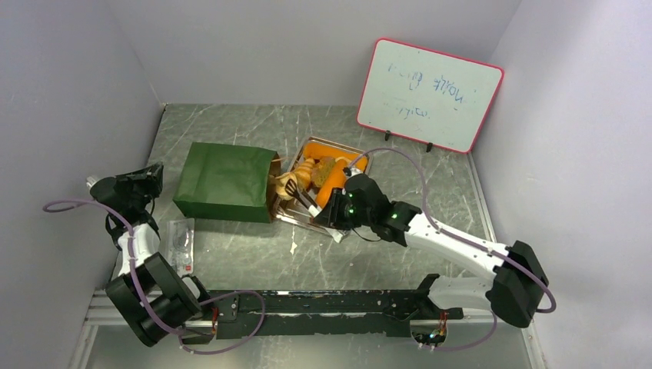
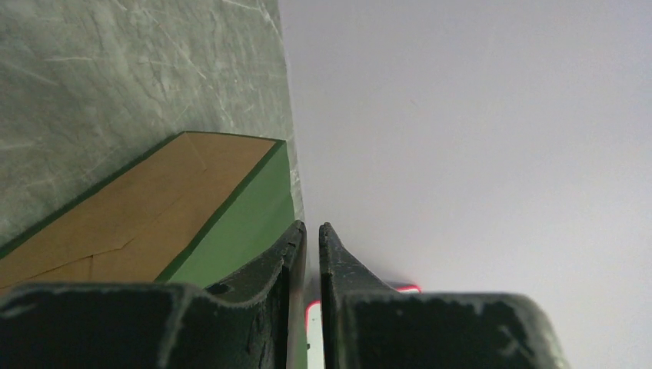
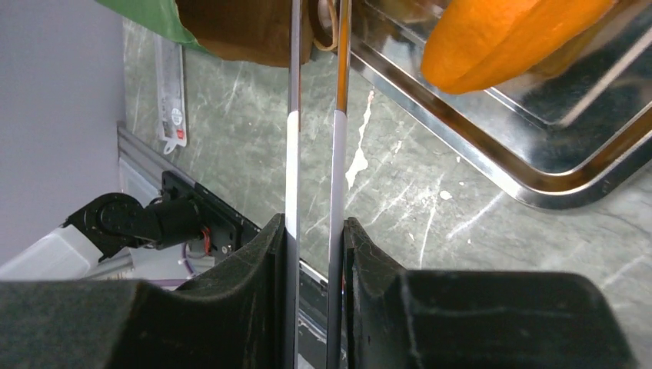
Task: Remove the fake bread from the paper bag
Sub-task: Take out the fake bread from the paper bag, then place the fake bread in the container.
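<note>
The dark green paper bag lies on its side, its brown-rimmed mouth facing right toward a metal tray. Orange fake bread lies in the tray, several pieces. My right gripper is shut on metal tongs, whose tips reach the bag mouth. In the right wrist view the gripper clamps both tong arms. Their tips meet a brown mass; I cannot tell if it is bread or bag. My left gripper is shut and empty at the bag's bottom end.
A whiteboard stands at the back right. A clear plastic packet lies on the table near the left arm and also shows in the right wrist view. Orange bread sits over the tray rim.
</note>
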You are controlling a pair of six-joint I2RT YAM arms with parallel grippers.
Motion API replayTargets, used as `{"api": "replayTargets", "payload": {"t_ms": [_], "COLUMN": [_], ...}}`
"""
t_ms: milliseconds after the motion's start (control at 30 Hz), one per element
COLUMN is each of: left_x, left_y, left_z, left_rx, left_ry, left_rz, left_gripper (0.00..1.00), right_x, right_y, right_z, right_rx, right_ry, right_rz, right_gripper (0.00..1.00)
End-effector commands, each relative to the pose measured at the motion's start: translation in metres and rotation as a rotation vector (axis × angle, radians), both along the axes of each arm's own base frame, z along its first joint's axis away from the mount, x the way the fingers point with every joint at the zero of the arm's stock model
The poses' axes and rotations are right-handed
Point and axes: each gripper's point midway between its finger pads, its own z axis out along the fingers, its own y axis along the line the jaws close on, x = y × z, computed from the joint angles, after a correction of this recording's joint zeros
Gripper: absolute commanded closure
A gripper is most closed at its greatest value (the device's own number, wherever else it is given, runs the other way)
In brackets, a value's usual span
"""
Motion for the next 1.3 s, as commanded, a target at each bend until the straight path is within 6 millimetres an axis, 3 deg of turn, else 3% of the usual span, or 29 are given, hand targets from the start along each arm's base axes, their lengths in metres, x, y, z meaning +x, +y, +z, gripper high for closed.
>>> {"api": "replayTargets", "payload": {"t_ms": [0, 267, 500, 800, 1267], "left_x": [-0.005, -0.006, -0.013, -0.019, -0.022], "left_y": [-0.008, -0.017, -0.028, -0.04, -0.045], "left_z": [-0.006, 0.003, 0.001, 0.0, -0.005], "left_rx": [0.029, 0.109, 0.158, 0.178, 0.179], "left_ry": [0.02, 0.03, 0.04, 0.045, 0.053], "left_rz": [-0.013, -0.041, -0.064, -0.088, -0.102], "left_gripper": [0.93, 0.92, 0.89, 0.88, 0.86], "right_x": [0.005, -0.006, -0.01, -0.012, -0.013], "right_y": [-0.017, -0.045, -0.047, -0.046, -0.049], "right_z": [0.025, 0.029, 0.021, 0.016, 0.027], "right_rx": [-0.03, -0.087, -0.119, -0.113, -0.098], "right_ry": [-0.057, -0.044, -0.01, 0.019, 0.01], "right_rz": [-0.054, -0.108, -0.11, -0.129, -0.14], "right_gripper": [1.0, 1.0, 0.99, 0.72, 0.65]}}
